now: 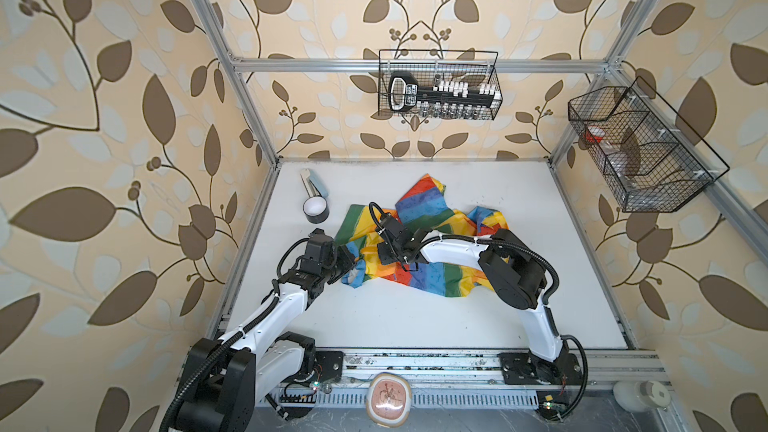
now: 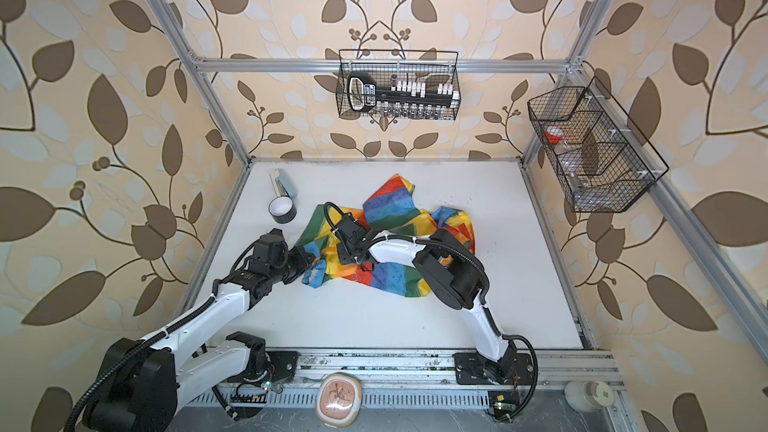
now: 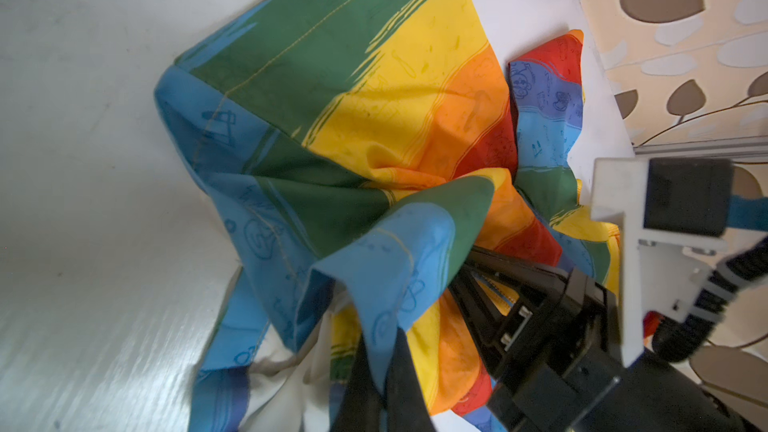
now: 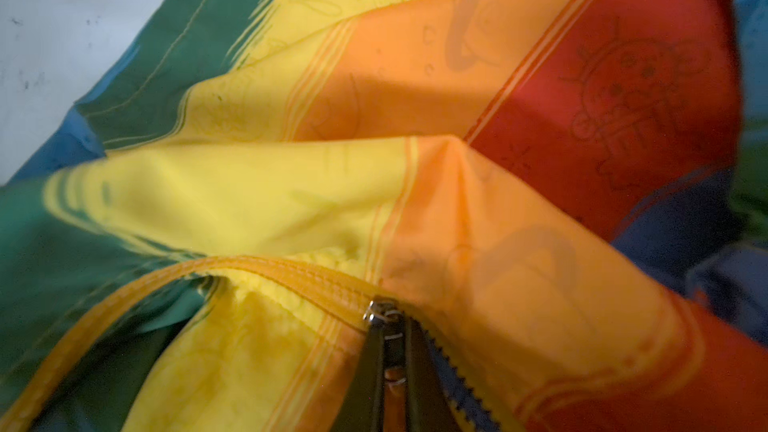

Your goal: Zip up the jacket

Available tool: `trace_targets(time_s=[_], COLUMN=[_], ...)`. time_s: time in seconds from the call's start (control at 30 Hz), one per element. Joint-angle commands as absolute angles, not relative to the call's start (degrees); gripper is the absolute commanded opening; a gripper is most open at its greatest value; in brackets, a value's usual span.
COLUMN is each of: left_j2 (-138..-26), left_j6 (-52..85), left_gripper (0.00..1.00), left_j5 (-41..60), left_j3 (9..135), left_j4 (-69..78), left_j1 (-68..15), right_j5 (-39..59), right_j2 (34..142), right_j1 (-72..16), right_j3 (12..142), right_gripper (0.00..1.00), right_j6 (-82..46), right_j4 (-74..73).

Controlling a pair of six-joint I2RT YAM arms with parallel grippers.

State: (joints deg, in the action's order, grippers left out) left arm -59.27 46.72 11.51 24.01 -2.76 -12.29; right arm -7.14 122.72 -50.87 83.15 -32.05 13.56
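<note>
Jacket [image 1: 419,218] lies bunched mid-table [image 1: 415,317]. The left gripper [image 1: 351,268] clamps its blue hem [image 3: 386,284] and the right gripper [image 4: 390,326] pinches the zipper pull [image 4: 393,369]. Puckered cloth ahead could jam the slider [image 4: 379,311].

One jacket [image 1: 422,205] lies on one worktop [image 1: 415,317]. Two arms reach onto it: the left arm [image 1: 282,305] and the right arm [image 1: 453,251]. Beyond the jacket's left end sit one black tape roll [image 1: 316,210] and one pale blue-and-white item [image 1: 316,187]. Two wire baskets hang behind the jacket, the back basket [image 1: 438,51] and the side basket [image 1: 665,197].
</note>
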Motion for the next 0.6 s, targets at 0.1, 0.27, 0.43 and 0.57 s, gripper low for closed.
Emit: trace_targets(time_s=[0.1,0.27,0.43,0.57], left_j2=[-57.9,-56.6,-55.8,-55.9], left_j6=[47.0,46.4,45.7,44.6], left_gripper=[0.00,0.00,0.00,0.00], left_j5=[11.3,10.5,10.0,9.4], left_j3=[24.6,26.2,29.1,32.3], left_j4=[-3.8,-5.9,-7.7,-9.1], left_j1=[-11.8,-11.8,-11.8,-11.8], right_j5=[-5.7,-4.5,-3.9,-5.2], right_j2=[123.0,117.1,111.6,109.0], right_j1=[-50.4,-49.1,-47.9,-47.4], right_j3=[78.9,77.4,76.3,75.9], right_gripper=[0.00,0.00,0.00,0.00], right_j6=[-31.9,-32.6,-32.1,-31.1], right_j4=[18.5,17.0,17.2,19.3])
